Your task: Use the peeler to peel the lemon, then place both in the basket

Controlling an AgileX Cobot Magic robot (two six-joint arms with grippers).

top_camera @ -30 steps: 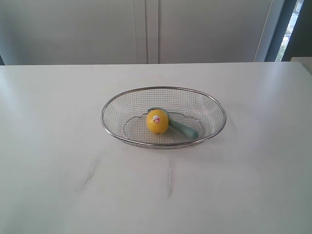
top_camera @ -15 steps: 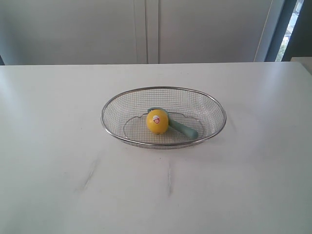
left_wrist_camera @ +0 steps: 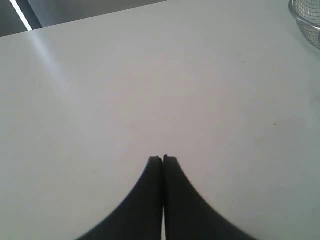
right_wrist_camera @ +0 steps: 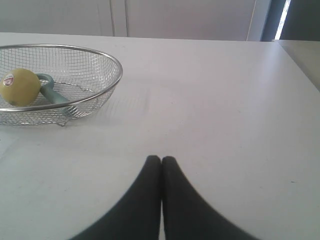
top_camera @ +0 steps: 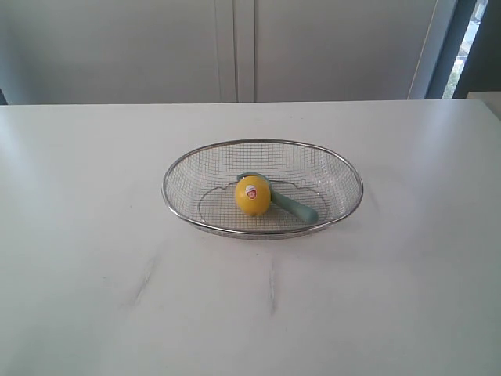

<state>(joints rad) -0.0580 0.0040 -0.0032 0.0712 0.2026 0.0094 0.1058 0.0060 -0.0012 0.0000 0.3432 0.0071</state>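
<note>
Left hand [left_wrist_camera: 163,159]: dark fingers pressed flat together, no gap, nothing between them, tips hanging well above bare white tabletop [top_camera: 86,235] on the left side of the scene. Its wrist view catches only a sliver of wire rim at one corner, so this hand is well apart from the task's things. Near-left of centre on the tabletop are two faint grey scuff marks [top_camera: 143,280], one nearer the middle. Centre: basket [top_camera: 166,196], a shallow oval of fine silver wire mesh with a thick metal rim, sitting flat on the tabletop, long axis running left to right. Inside it, on the mesh floor about mid-basket, lies the lemon [top_camera: 252,197], round, bright yellow, with a small white-and-red sticker [top_camera: 251,190] facing the near side; the skin looks whole on the side shown. The peeler [top_camera: 297,208] is also in the basket, touching the lemon: its curved head pokes out behind the fruit on the far side, and the pale teal handle slants to the right and near, ending close to the basket wall. Right hand [right_wrist_camera: 161,159]: fingers likewise closed tight on nothing, well above bare tabletop right of the basket, apart from it. Far background: pale cabinet doors [top_camera: 235,47], with a window strip [top_camera: 472,35] at far right.
</note>
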